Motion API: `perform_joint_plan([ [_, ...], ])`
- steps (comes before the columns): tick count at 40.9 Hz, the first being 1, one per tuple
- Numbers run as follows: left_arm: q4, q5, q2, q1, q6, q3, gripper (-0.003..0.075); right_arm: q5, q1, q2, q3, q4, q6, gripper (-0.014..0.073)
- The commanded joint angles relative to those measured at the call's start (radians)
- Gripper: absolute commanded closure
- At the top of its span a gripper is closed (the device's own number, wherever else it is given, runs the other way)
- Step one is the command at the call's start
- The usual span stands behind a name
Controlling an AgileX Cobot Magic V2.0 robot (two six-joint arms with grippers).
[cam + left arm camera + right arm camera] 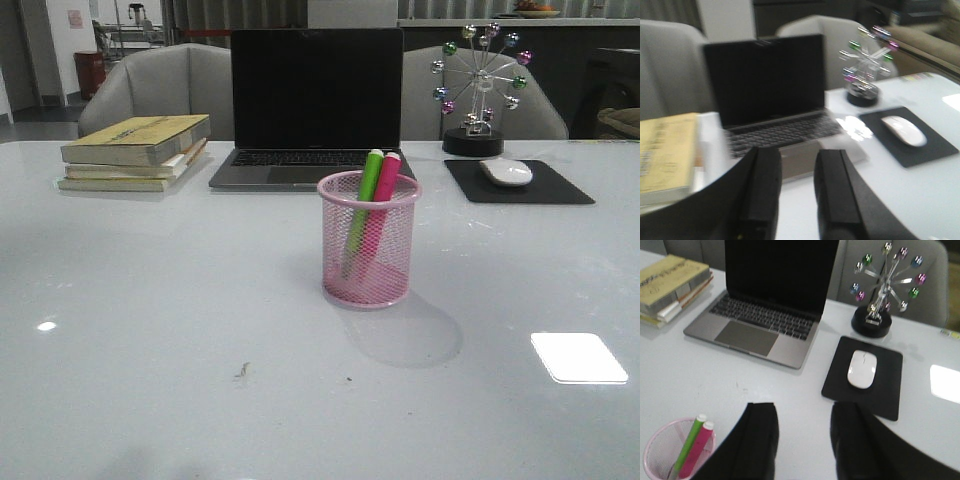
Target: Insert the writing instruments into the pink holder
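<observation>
Starting on the left side: the left gripper (796,192) has its two black fingers spread with a clear gap between them, nothing pinched, nothing touched. Its wrist view is blurry but you can see the laptop and the book stack past the fingers. The right gripper (805,440) is the same deal, fingers parted with bare table showing through the gap, empty, hanging above the table beside the cup. Neither arm shows up in the front view at all.

Now the task stuff. The pink holder (369,240) stands upright in the middle of the table (150,350), in front of the laptop (316,100), well apart from everything else. It's a pink wire-mesh cup with a solid rim. Both markers are already inside it, leaning side by side and touching: the green marker (362,210) on the left, the pink marker (380,215) right next to it. Their tops poke out above the rim, and the lower parts show through the mesh.

Around it, left to right: a stack of books (135,150), the laptop with a dark screen, then a ferris-wheel desk toy (480,90) behind a white mouse (506,171) sitting on a black mouse pad (520,185).
</observation>
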Motion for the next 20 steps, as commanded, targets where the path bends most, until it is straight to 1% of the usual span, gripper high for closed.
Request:
perform_joint_plan([
  [1, -0.003, -0.059, -0.133, 0.071, -0.005, 0.037, 0.0453, -0.142, -0.005, -0.113, 0.027, -0.015, -0.007, 0.0212],
  [4, 0.003, -0.065, -0.207, 0.116, -0.005, 0.118, 0.0454, -0.2, -0.005, -0.19, 0.094, -0.015, -0.007, 0.0212],
  [9, 0.046, -0.135, -0.354, 0.169, -0.005, 0.289, 0.0454, -0.272, -0.005, -0.308, 0.212, -0.015, -0.007, 0.0212],
  [14, 0.07, -0.214, -0.509, 0.193, -0.005, 0.466, 0.0454, -0.279, -0.005, -0.453, 0.318, -0.015, -0.007, 0.0212],
  [20, 0.07, -0.221, -0.717, 0.221, -0.005, 0.657, 0.0454, -0.264, -0.005, -0.632, 0.443, -0.02, -0.007, 0.0212],
])
